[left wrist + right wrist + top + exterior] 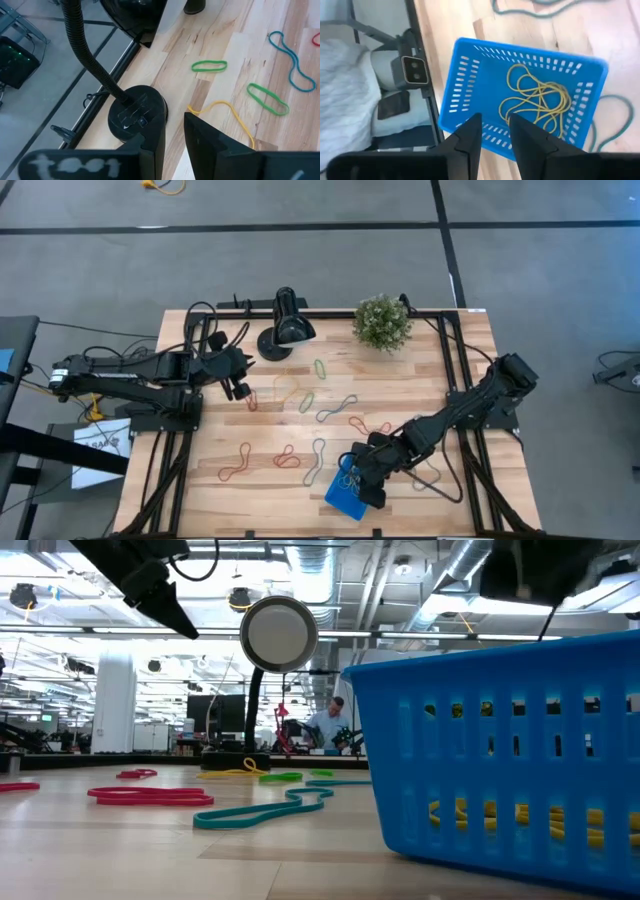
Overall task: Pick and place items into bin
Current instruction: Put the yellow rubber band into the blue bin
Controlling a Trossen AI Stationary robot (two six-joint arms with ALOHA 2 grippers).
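A: Well, what stands around the work area on the wooden table (470,370)?

B: At the far edge there is a black lamp (287,326) with a round base and a flexible neck, and beside it a small green plant (382,322). Black cables (200,320) loop along the table's left side. The left gripper (241,390) hangs just in front of the lamp base, its fingers (150,145) a narrow gap apart with nothing between them.

A: Anything lying near it?

B: Yes, a yellow band (230,112) lies just beside those fingers, with two green bands (209,65) farther off and a teal band (292,60) beyond them. More loops are scattered across the middle of the table: red bands (236,464) toward the near left, a grey band (316,460) next to the bin.

A: And the bin?

B: The blue bin (338,497) sits at the near edge, right of centre, turned at an angle to the table edge. The right gripper (366,485) is above it, partly covering it from overhead. Its fingers (470,137) stand slightly apart over the bin's right-hand wall and clamp nothing.

A: What is inside?

B: A tangle of yellow bands (537,100) lies on the bin floor, toward one end. From table height the yellow shows through the slots low in the wall. A teal loop (615,120) lies on the wood just outside it.
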